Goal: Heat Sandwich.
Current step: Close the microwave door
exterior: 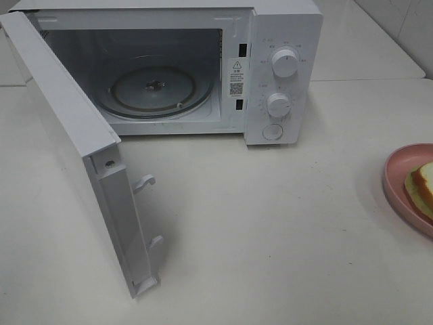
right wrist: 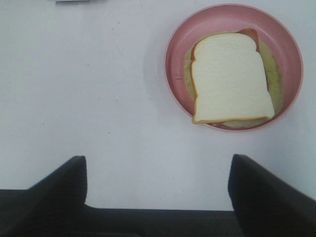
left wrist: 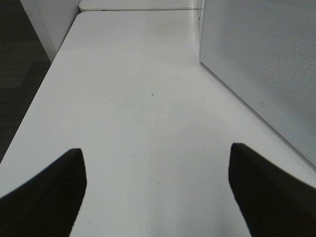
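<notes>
Right now the sandwich (right wrist: 231, 79) is lying on the pink plate (right wrist: 174, 59), at the table's (exterior: 270, 223) right edge in the high view, well apart from the microwave (exterior: 284, 74). Its door (exterior: 74, 156) is standing wide open, showing the glass turntable (exterior: 154, 89) inside. Both grippers are hanging with jaws spread and gripping nothing: the right gripper (right wrist: 157, 197) is hovering over bare table near the plate, while the left gripper (left wrist: 157, 192) is hovering above the tabletop beside the microwave's open door
</notes>
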Robot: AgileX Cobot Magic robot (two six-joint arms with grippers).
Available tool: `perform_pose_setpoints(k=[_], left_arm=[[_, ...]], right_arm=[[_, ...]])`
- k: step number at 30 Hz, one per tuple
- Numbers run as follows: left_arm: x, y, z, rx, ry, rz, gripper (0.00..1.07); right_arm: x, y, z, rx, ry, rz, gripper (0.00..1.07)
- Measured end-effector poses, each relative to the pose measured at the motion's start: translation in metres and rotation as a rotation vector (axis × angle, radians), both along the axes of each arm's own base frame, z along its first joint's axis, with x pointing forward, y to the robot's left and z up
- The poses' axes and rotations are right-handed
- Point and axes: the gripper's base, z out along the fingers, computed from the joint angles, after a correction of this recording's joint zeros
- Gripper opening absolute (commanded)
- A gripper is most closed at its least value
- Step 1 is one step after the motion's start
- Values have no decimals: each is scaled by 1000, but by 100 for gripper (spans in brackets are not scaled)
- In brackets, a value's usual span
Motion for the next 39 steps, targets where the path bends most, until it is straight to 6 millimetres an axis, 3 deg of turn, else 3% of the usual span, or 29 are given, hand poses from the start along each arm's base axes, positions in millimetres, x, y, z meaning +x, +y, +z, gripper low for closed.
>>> perform_pose_setpoints(k=[3, 4, 7, 15, 39], left_arm=[[0, 0, 0, 0, 0, 0, 74], [0, 0, 0, 0, 0, 0, 74], [0, 0, 0, 0, 0, 0, 74], [0, 0, 0, 0, 0, 0, 74], [0, 0, 0, 0, 0, 0, 74]], right_arm=[[-35, 2, -16, -6, -93, 0, 76], [-35, 2, -16, -6, -93, 0, 76], [-60, 4, -31, -12, -196, -2, 76], [-89, 5, -61, -23, -352, -5, 76], [-94, 5, -62, -28, -410, -7, 76]])
